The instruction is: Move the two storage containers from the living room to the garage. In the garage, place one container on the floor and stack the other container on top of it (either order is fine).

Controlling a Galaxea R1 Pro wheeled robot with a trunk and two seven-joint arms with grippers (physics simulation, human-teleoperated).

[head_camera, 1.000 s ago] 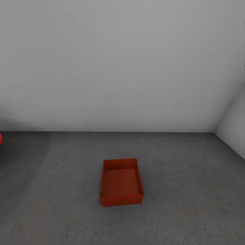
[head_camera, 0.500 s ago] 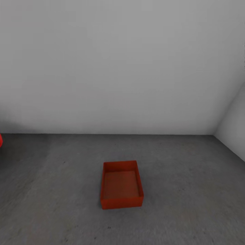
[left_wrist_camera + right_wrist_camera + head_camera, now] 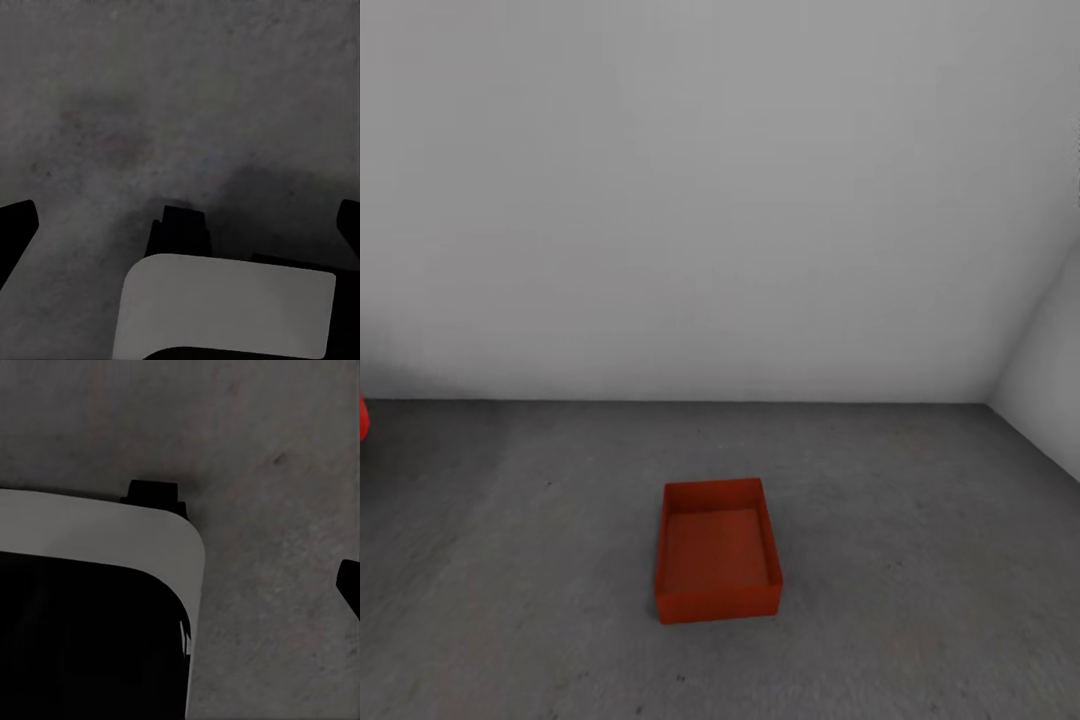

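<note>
Head view: one storage container (image 3: 718, 550) on garage floor (image 3: 920, 600), 6 o'clock, now slightly lower in frame as camera shifts; second unstacked; both grippers' spread indeterminate.

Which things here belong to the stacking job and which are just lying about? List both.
Belongs to the job:
- red-orange rectangular plastic bin, lidless, empty, standing alone
- dark grey concrete floor beneath it

Lying about:
- red object cut off at the picture's left edge
- plain pale grey walls
</note>
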